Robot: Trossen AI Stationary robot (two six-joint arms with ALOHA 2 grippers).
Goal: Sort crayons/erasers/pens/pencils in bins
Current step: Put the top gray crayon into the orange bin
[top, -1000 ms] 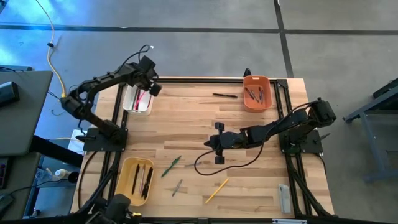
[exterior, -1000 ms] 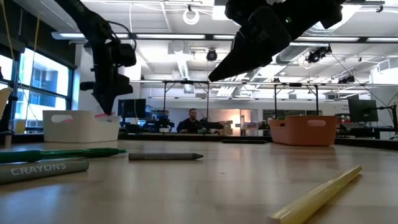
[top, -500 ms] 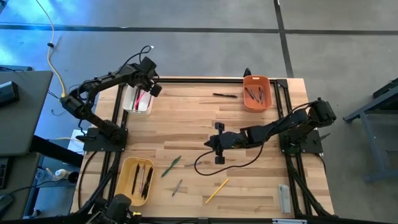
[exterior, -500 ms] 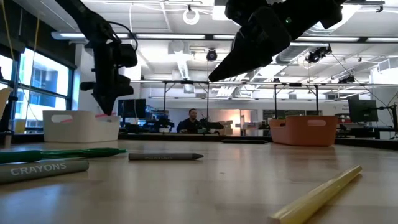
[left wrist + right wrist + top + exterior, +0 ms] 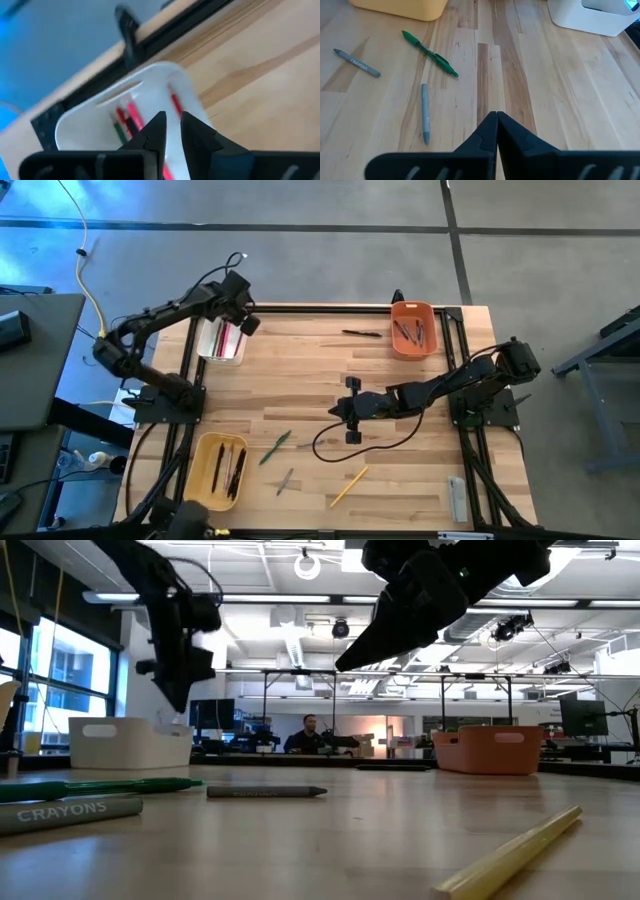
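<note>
Grey paper wraps the nearest crayon (image 5: 68,812) at the lower left of the low view, printed "CRAYONS" in pale capitals; the same word shows small on the grey crayon (image 5: 356,63) at the left of the right wrist view. In the high view, the white bin (image 5: 207,352) at the upper left holds red, pink and dark sticks, the orange bin (image 5: 413,342) at the upper right holds several dark ones, and the yellow bin (image 5: 203,470) at the lower left holds a few dark and brown sticks. Loose on the wooden worktop (image 5: 300,370) lie a green pen (image 5: 275,446), a grey stick (image 5: 285,480), a yellow pencil (image 5: 349,486) and a black pen (image 5: 361,333). The left pincer (image 5: 170,131) hangs over the white bin, fingers a narrow gap apart, empty. The right pincer (image 5: 497,120) sits mid-frame above the worktop, closed tight on nothing.
</note>
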